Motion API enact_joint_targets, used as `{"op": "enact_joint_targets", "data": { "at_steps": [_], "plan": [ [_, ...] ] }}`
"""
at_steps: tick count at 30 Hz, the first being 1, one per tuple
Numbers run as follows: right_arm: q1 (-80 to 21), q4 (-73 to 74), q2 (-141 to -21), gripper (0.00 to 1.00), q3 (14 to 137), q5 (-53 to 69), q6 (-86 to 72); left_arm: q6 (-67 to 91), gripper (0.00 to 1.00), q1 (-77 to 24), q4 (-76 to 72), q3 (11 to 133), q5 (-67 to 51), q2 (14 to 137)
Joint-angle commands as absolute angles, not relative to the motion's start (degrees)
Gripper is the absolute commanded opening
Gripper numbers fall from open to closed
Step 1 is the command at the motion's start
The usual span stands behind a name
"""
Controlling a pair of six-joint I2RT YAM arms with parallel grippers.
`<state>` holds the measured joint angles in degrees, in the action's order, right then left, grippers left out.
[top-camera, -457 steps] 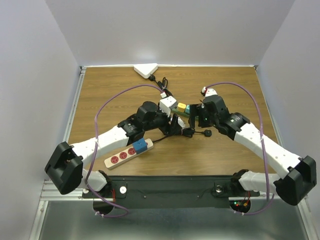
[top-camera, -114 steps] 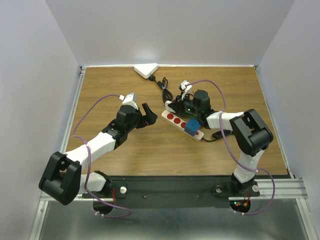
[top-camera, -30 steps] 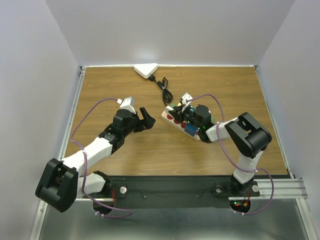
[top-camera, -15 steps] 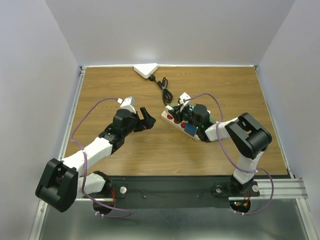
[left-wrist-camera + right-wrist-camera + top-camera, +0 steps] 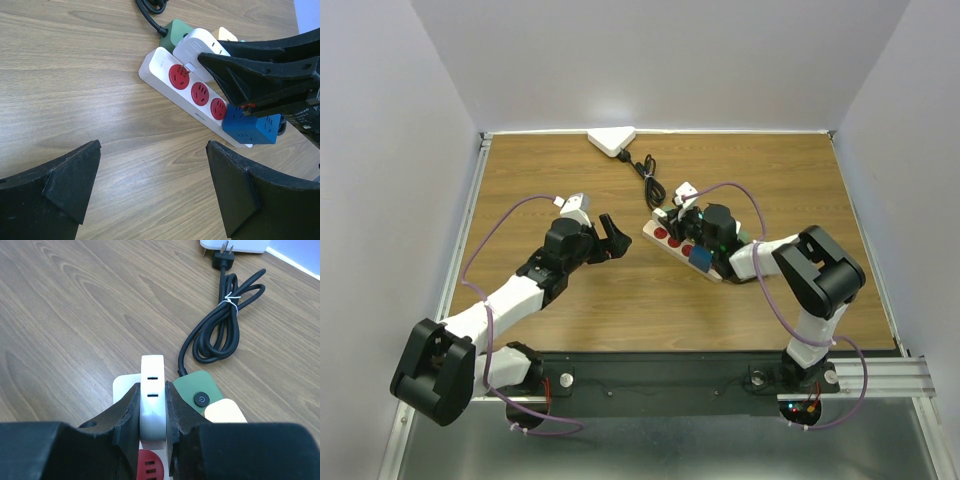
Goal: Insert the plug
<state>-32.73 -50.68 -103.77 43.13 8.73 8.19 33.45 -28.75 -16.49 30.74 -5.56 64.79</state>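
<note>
The right tool (image 5: 152,407) is clenched on the white plug (image 5: 152,390), its two fingers (image 5: 129,412) pressed flat against the plug's broad side faces, with the slotted top face showing between them. The plug hangs directly under this tool, over the far end of the power strip (image 5: 165,67), which lies on the tabletop (image 5: 520,180). One red socket shows just below the fingertips in the right wrist view. The prongs show between the plug body and the end socket, not yet seated in it. A green adapter (image 5: 200,392) sits just beside the plug on the tool's right, and a coiled black cord (image 5: 225,325) lies well ahead of the tool. A blue cube adapter (image 5: 250,127) occupies the strip's near end, behind the right tool's fingers. The left tool (image 5: 152,150) is released, jaws spread wide and holding nothing, hovering above bare wood with the strip ahead of it and apart from it. Judgement: the plug is a light, rigid plastic block with smooth, somewhat slippery faces. The present hold on the flat sides is the sound one, taken low enough to keep the body from tilting. The prongs are stiff and will bind if presented off square. The strip is also light and unsecured, and is likely to slide or tip under the seating push unless it is braced.
</note>
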Motion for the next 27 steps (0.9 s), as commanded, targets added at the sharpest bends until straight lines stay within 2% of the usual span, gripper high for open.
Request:
{"op": "enact_joint_targets", "data": {
  "at_steps": [1,21,27],
  "plan": [
    [-32.4,-41.6,-103.3,0.0,40.7,5.0,10.4,32.5,0.99,-28.4,-18.6,30.2,-6.1,63.3],
    [-36.2,-44.6,-100.6,0.0,37.4,9.6,5.4,33.6,0.99,-28.4,-20.7,28.6,-7.1,64.3],
    [-37.2,-44.2,-100.5,0.0,37.1,10.2,6.4,35.1,0.96,-28.4,-21.1,30.5,-6.5,70.6]
  ]
}}
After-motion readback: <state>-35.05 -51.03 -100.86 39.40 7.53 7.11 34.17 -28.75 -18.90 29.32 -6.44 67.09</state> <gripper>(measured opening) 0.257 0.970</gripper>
